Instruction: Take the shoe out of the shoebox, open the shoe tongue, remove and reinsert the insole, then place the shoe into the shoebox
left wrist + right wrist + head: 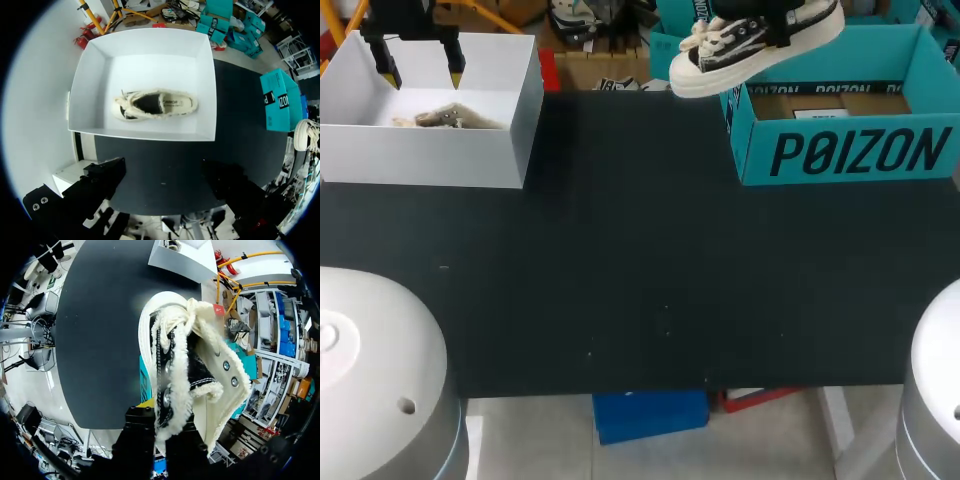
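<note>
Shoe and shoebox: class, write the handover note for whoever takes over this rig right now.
Left tool: open, empty, above the white box, which holds a second shoe.
Right tool: shut on the shoe, held in the air over the teal shoebox rim.
Done: shoe is out of the shoebox; insole steps cannot be told.
Left: set the shoe on the table beside the shoebox.

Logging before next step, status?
Left gripper open above white box, another shoe inside. Right gripper shut on shoe, aloft by teal shoebox. Nothing between them.
</note>
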Motion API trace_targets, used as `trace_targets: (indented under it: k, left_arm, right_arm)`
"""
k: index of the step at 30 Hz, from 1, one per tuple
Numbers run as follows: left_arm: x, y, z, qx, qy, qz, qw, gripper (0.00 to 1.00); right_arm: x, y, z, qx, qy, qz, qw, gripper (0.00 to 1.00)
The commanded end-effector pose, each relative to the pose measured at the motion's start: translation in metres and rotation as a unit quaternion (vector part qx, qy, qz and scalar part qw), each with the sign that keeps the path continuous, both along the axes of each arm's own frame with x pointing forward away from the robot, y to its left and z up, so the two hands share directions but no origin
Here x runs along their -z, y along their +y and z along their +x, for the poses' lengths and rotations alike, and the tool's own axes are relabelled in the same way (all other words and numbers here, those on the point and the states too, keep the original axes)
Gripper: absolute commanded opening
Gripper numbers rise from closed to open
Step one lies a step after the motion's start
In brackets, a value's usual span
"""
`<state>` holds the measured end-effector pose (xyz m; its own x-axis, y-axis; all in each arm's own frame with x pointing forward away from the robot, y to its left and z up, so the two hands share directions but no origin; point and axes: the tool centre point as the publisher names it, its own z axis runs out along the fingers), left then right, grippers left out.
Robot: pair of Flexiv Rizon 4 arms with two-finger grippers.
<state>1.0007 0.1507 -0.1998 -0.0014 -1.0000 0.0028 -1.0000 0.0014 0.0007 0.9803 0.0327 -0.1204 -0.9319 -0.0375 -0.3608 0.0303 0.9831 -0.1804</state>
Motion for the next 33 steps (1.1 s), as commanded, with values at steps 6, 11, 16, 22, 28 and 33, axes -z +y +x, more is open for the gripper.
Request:
trace_targets:
  k: [6, 11, 16, 22, 28, 33]
  left_arm:
    - [0.0, 0.0, 0.0, 0.0, 0.001, 0.001, 1.0, 1.0]
    - [0.0, 0.0, 0.0, 0.0, 0.001, 0.001, 1.0, 1.0]
    - [0.0, 0.0, 0.0, 0.0, 0.001, 0.001, 1.0, 1.0]
    - [0.0, 0.0, 0.0, 0.0, 0.001, 0.001, 1.0, 1.0]
    - [0.0, 0.0, 0.0, 0.0, 0.001, 0.001, 1.0, 1.0]
    - [0.0, 0.0, 0.0, 0.0, 0.001, 0.001, 1.0, 1.0]
  right_arm:
    - [0.021, 0.068, -0.031, 0.028, 0.006, -0.002, 1.0, 0.0]
    - [0.033, 0.096, -0.042, 0.035, 0.008, 0.01, 0.999, 0.0]
    - [0.057, 0.123, -0.058, 0.032, 0.017, 0.028, 0.999, 0.0]
    - [0.091, 0.145, -0.079, 0.032, 0.031, 0.053, 0.998, 0.0]
    - [0.124, 0.17, -0.096, 0.022, 0.039, 0.072, 0.996, 0.0]
    - [0.151, 0.189, -0.106, 0.006, 0.054, 0.084, 0.995, 0.0]
